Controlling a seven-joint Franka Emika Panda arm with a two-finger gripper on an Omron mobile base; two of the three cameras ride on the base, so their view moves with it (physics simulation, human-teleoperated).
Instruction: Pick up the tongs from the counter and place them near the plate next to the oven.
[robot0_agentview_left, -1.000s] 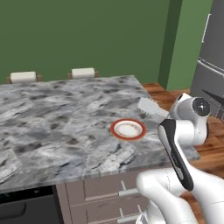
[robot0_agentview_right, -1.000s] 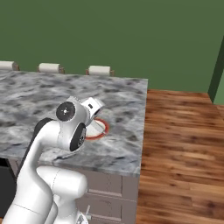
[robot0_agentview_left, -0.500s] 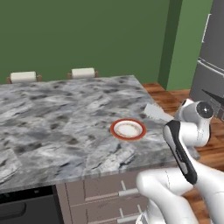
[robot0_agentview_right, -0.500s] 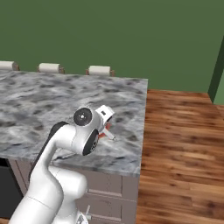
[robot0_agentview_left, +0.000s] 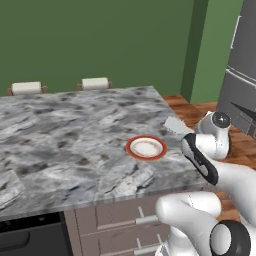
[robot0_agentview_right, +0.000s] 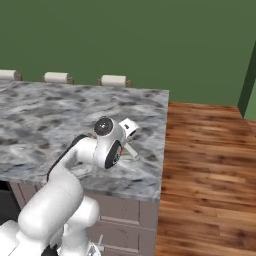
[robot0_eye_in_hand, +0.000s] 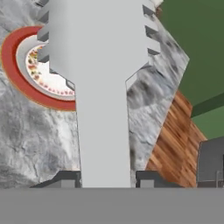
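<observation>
Tongs (robot0_eye_in_hand: 103, 87): pale grey, held in the claw above the counter; in the hand view, run up the middle of the frame from the bottom edge, comb-like end at the top. In the left base view, seen as a pale grey slab (robot0_agentview_left: 177, 125) just right of the plate, right of centre.
Claw (robot0_eye_in_hand: 107, 178): closed on the handle of the tongs, one dark fingertip (robot0_eye_in_hand: 65, 178) on each side of it at the bottom of the hand view; seen in the right base view near the centre (robot0_agentview_right: 131, 145), well above the stone.
Plate (robot0_agentview_left: 146, 148): white with a red-orange rim, at the centre of the left base view, near the right end of the counter; in the hand view at upper left (robot0_eye_in_hand: 17, 74), partly hidden behind the head of the tongs.
Counter (robot0_agentview_left: 60, 135): grey-and-white marbled stone, across the left and middle of the left base view; wooden floor (robot0_agentview_right: 210, 165) beyond its right edge.
Key relation: long axis of the tongs straight out from the claw, head overlapping the plate's right side in the hand view; bare stone just right of the plate under the handle.
Contact: the tongs hang well clear of the stone.
Judged step: carrying finished or nearly so; lowering and letting go beside the plate, not on it.
Risk: comb end landing on the rim.
</observation>
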